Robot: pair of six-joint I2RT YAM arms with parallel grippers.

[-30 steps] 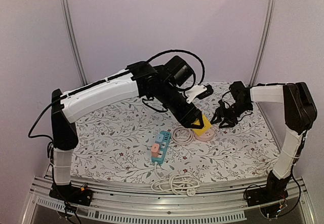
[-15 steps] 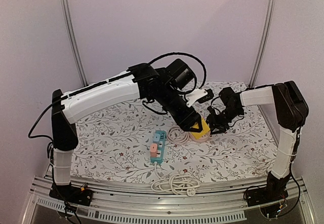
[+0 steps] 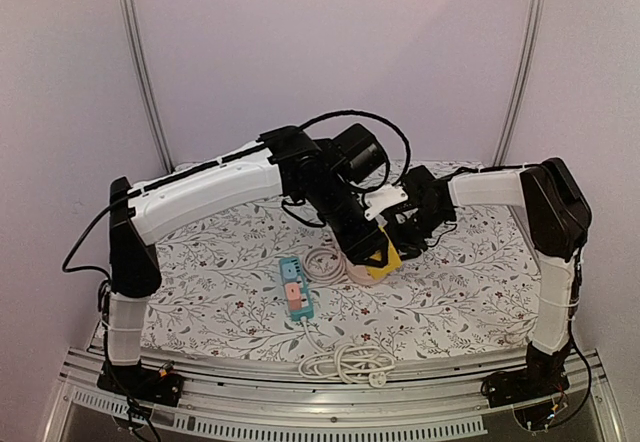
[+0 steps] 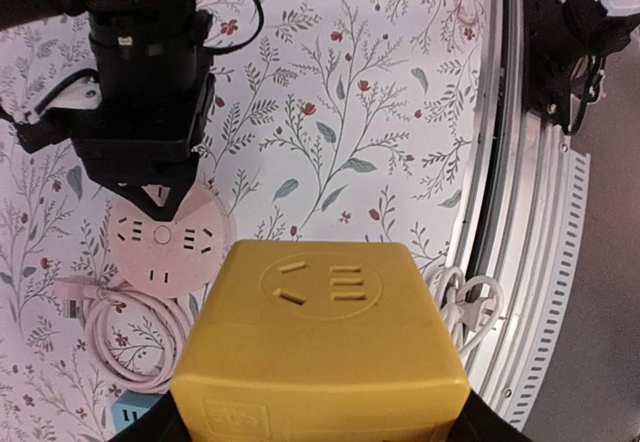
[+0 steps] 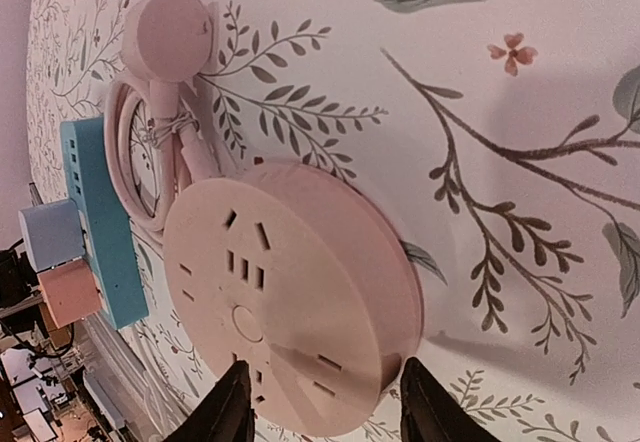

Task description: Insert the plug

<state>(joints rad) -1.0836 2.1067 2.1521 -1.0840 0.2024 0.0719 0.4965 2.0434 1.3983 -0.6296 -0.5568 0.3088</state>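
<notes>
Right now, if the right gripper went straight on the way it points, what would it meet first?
The round pink socket hub. The right gripper has its fingers astride the hub's near rim, so contact would likely come at once. Beyond the hub lie the coiled cord and the teal power strip.

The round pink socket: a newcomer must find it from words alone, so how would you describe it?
On the flowered tablecloth, look near the middle, beside the long teal power strip. The round pink socket lies flat there, a pink cord coiled alongside. It alone is a disc.
</notes>
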